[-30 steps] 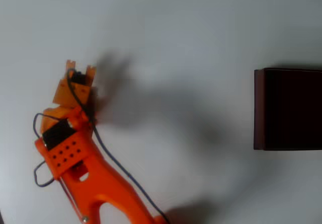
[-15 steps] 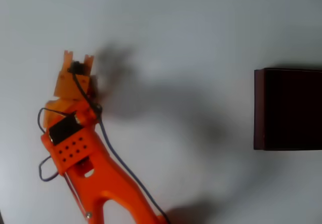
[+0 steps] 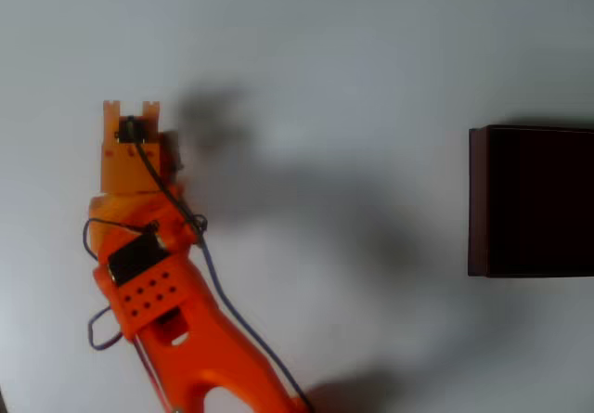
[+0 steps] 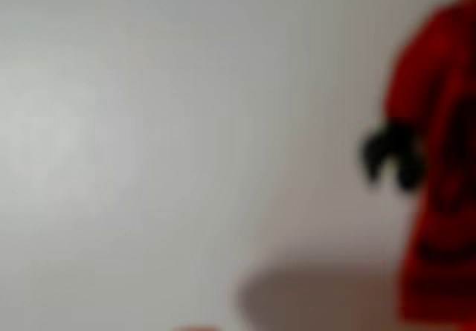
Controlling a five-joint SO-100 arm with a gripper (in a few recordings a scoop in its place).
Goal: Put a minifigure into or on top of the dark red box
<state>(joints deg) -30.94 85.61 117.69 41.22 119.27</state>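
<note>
With my orange two-finger gripper open beside the tiny, blurred red minifigure, I should grasp it and carry it level to the large dark maroon box.

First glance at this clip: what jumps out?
The orange arm dominates the overhead view's lower left, its tool pointing up the picture over the white table. The dark red box sits far off at the right edge. In the wrist view, the blurred red minifigure looms at right.
</note>
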